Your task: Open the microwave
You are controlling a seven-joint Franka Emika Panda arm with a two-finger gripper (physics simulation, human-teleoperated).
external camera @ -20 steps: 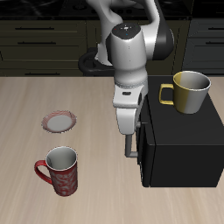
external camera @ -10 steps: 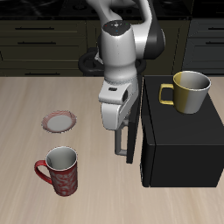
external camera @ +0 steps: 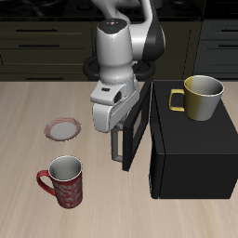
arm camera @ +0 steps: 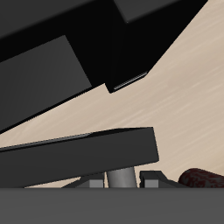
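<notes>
While swung partly out from the box, microwave (external camera: 191, 139) door hangs ajar, hinged edge against the front face, free edge angled toward seven o'clock over the table (external camera: 28, 130). Sits at roughly four o'clock on the table surface, matte black, far larger than either mug. Carries a yellow mug (external camera: 201, 97) on its top, handle pointing toward nine o'clock. Grey vertical bar handle (external camera: 116, 149) stands at the door's free edge, directly below the end effector (external camera: 113, 130). End effector set right at the top of that bar, fingers hidden behind the white wrist housing and the door in the exterior view; cannot tell how wide they stand, nor whether pads truly clamp the bar. Wrist view (arm camera: 122, 175) shows a grey cylindrical piece between two grey blocks, under a dark slab edge, with pale wood beyond; contact not resolvable there either. Red patterned mug (external camera: 63, 181) stands near the table's front edge at about seven o'clock, upright, grey inside, handle toward nine o'clock, well apart from the door. Small round plate (external camera: 63, 128) with a reddish rim lies flat at about nine o'clock, farther back than the red mug. Dark cabinets (external camera: 37, 42) with thin bar handles line the background at twelve o'clock.
</notes>
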